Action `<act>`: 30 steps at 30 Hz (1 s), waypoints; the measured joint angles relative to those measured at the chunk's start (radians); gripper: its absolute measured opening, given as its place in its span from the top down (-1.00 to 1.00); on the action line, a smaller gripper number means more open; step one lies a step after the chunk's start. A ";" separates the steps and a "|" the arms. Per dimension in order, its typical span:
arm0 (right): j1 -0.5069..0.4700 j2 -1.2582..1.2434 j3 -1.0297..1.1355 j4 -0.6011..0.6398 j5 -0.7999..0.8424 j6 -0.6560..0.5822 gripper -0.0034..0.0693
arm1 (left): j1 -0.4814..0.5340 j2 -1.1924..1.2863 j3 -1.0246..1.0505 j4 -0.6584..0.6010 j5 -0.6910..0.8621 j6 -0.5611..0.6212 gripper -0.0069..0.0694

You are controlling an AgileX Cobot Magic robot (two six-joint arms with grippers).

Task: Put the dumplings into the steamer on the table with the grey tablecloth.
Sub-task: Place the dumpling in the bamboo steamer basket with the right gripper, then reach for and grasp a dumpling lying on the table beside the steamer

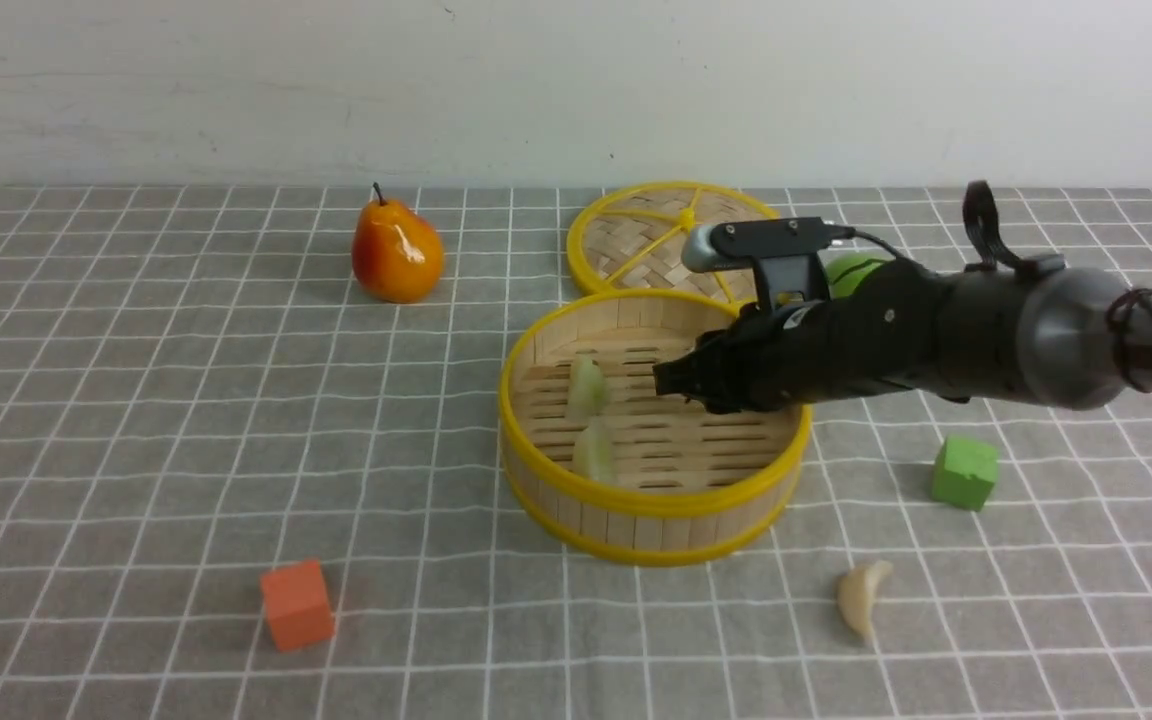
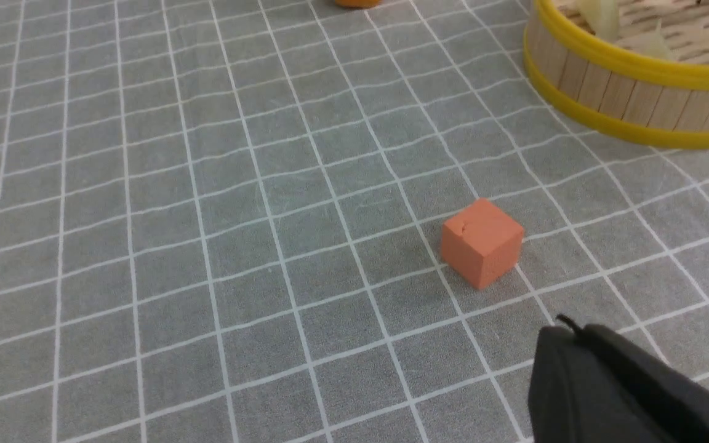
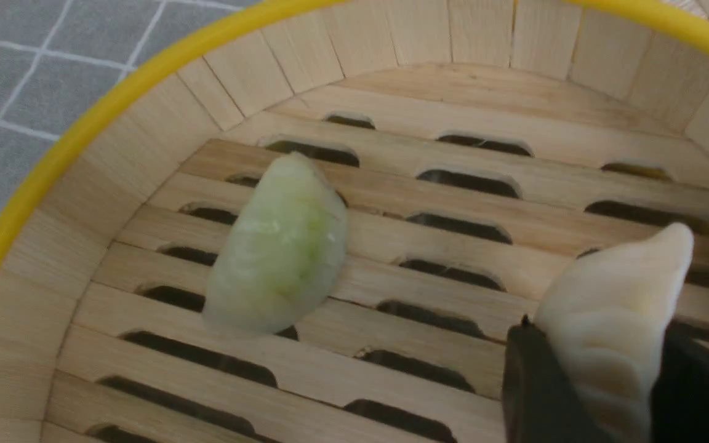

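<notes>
A glossy orange-red pear (image 1: 396,252) stood upper left of centre. A woven lid (image 1: 636,240) with yellow spokes lay flat at upper centre, with a round green object (image 1: 851,272), partly hidden, just right of it. An orange cube (image 1: 297,604) sat lower left, and a green cube (image 1: 964,472) sat at middle right.

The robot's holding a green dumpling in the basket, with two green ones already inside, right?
No: the right wrist view shows the held dumpling in the right gripper is cream. Two green dumplings do lie in the steamer.

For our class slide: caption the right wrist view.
Right gripper holds a cream dumpling inside the steamer, near a green dumpling.
</notes>
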 joint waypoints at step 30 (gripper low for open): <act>-0.080 -0.317 0.422 -0.327 0.354 0.389 -0.22 | 0.000 -0.005 0.000 0.005 0.002 -0.001 0.80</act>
